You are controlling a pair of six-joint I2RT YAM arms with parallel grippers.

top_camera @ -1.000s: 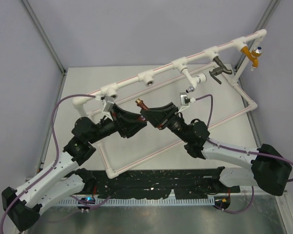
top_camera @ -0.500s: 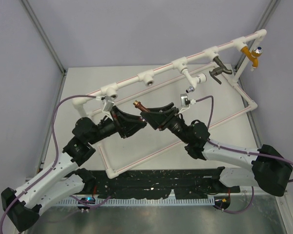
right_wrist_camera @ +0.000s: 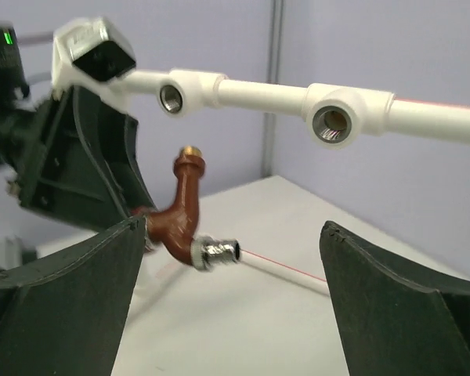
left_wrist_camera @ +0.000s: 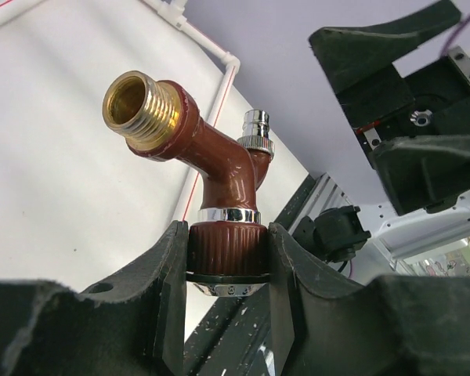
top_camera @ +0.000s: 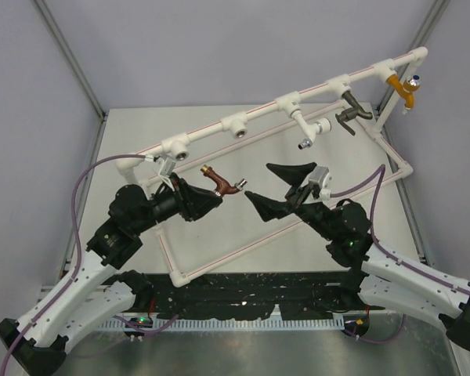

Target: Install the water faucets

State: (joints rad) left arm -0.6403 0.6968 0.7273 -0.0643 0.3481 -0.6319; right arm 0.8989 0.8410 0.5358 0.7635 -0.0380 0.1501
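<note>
The reddish-brown water faucet (top_camera: 219,181) hangs above the table between the two arms. My left gripper (top_camera: 207,200) is shut on its round dark-red knob (left_wrist_camera: 228,247), one finger on each side. The brass threaded end (left_wrist_camera: 139,109) points up and left in the left wrist view, and the chrome spout tip (left_wrist_camera: 255,129) points away. My right gripper (top_camera: 276,188) stands wide open to the right of the faucet, apart from it. In the right wrist view the faucet (right_wrist_camera: 180,215) shows ahead, beyond the open fingers, below the white pipe's empty sockets (right_wrist_camera: 332,123).
A white pipe frame (top_camera: 243,124) runs diagonally across the table with open tee sockets (top_camera: 178,151). A dark bronze-grey tap (top_camera: 350,115) and an orange tap with a blue knob (top_camera: 408,88) sit at its right end. A chrome-tipped white fitting (top_camera: 307,139) hangs mid-pipe.
My right gripper has let go of the faucet, opened wide and drawn back to the right. The left gripper now holds the faucet alone by its knob, and it sits turned and slightly further left.
</note>
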